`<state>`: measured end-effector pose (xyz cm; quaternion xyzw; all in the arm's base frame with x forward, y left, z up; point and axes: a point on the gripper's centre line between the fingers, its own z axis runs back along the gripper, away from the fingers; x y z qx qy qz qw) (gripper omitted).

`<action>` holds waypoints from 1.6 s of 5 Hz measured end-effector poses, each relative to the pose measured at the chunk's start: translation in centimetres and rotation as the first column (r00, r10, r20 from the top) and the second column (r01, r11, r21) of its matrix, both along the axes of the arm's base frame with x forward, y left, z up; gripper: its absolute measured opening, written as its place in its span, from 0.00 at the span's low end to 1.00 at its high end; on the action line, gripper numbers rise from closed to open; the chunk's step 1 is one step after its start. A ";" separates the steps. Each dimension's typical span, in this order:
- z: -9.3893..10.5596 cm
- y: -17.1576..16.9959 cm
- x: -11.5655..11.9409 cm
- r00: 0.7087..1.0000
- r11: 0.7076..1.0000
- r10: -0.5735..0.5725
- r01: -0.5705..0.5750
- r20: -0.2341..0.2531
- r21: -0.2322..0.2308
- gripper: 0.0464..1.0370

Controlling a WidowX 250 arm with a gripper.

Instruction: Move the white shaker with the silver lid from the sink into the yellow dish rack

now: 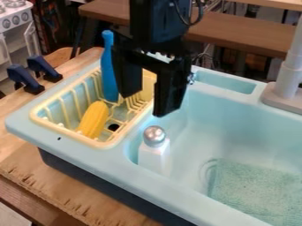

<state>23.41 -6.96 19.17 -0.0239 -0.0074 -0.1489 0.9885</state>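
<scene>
while the claw (145, 104) hangs released over the sink (115, 162), the silver-topped shaker (154, 152) stands at six o'clock inside, its base indistinct; at nine, a partly hidden yellow rack (65, 131) holds corn (94, 119) and a blue bottle-like thing (108, 70).

Soft, fairly even light falls over the pale sink (88, 154). A small highlight glints on the silver cap (154, 136). Shadow darkens the space below the wooden bench (251, 40).

Wooden table (32, 165); on it, light-blue toy sink (73, 152), two dark-blue clamps (22, 78) at edge.
</scene>
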 end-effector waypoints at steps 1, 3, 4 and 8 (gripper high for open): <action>-0.9 -0.4 -0.3 1.000 1.000 -0.006 0.005 -0.014 -0.023 0.96; -3.4 -0.5 0.0 0.997 0.999 -0.009 0.006 -0.076 -0.045 0.96; -3.7 -0.3 0.1 0.996 0.999 -0.003 -0.001 -0.086 -0.041 0.96; -5.0 -0.1 0.5 0.991 0.999 -0.021 0.017 -0.131 -0.035 0.45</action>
